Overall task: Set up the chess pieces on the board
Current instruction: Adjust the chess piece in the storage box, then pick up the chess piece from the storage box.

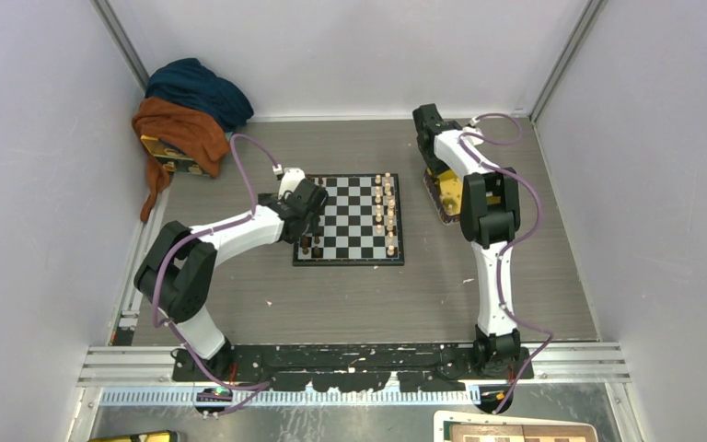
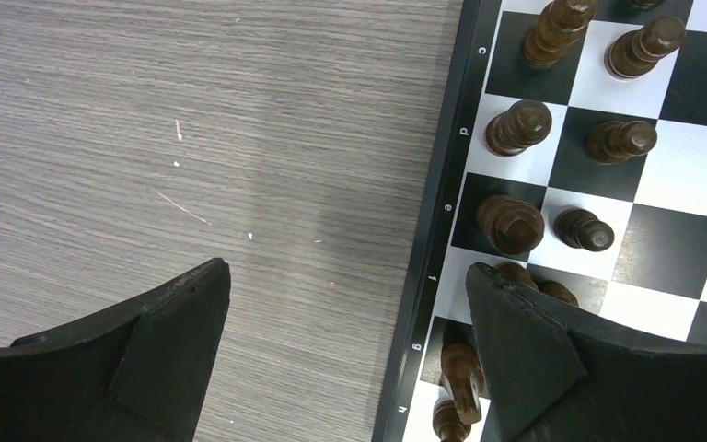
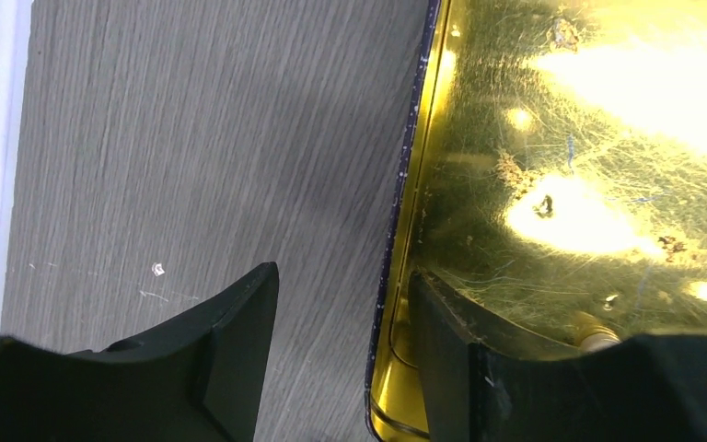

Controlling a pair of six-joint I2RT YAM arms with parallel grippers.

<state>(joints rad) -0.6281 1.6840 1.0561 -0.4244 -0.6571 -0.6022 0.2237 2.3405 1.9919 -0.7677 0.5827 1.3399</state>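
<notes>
Light chess pieces [image 1: 385, 214] are seen standing in two files along the right side of the board [image 1: 350, 219]; dark pieces [image 2: 515, 127] are ranked along its left edge. The right gripper [image 3: 342, 276] is held low over the left rim of the tray [image 3: 552, 138], jaws spread part way, nothing pinched. The rim runs up between the fingers, one over the table [image 3: 193, 138], the other over the tray floor. One tan piece [image 3: 596, 339] is noted in the tray, just beyond the tray-side finger and half covered by it, so it lies outside the jaw gap. Only a rounded end is shown; its long axis, and whether it stands or lies, cannot be told. The right arm is judged much the nearer, and a sideways shift into the tray is judged necessary before closing. The left gripper [image 2: 347, 267] is held at the board's left border, jaws spread wide and empty. Glare washes out much of the tray floor, so further pieces there cannot be excluded. In the top view the tray is largely covered by the right arm.
</notes>
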